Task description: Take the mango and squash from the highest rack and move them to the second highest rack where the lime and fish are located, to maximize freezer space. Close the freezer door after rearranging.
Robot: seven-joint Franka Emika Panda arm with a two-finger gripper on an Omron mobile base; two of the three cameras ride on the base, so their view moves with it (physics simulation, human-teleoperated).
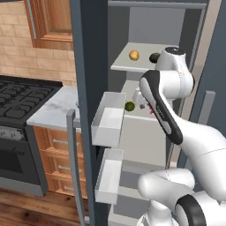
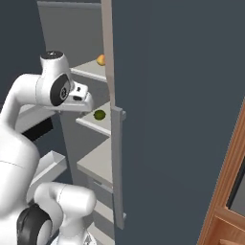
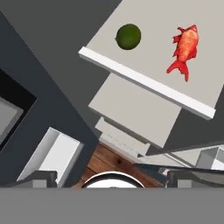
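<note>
The fingers (image 3: pixel 43 177) were seen well apart and empty above the lime (image 3: pixel 128 36) and fish (image 3: pixel 186 46) — the mango (image 1: pixel 133 55), on the top shelf beside the squash (image 1: pixel 154 58), was judged light, smooth, best pinched across its middle.

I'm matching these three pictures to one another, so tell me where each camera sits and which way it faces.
Left base view: behind the arm, to its left, facing into the open freezer; the white arm rises at lower right, below the mango and squash.
Right base view: behind, to its right, past the freezer door; the arm rises at lower left.
Hand view: on the hand, looking down over the lime and fish; fingertips at the bottom.
Shared: all three show the lime.
</note>
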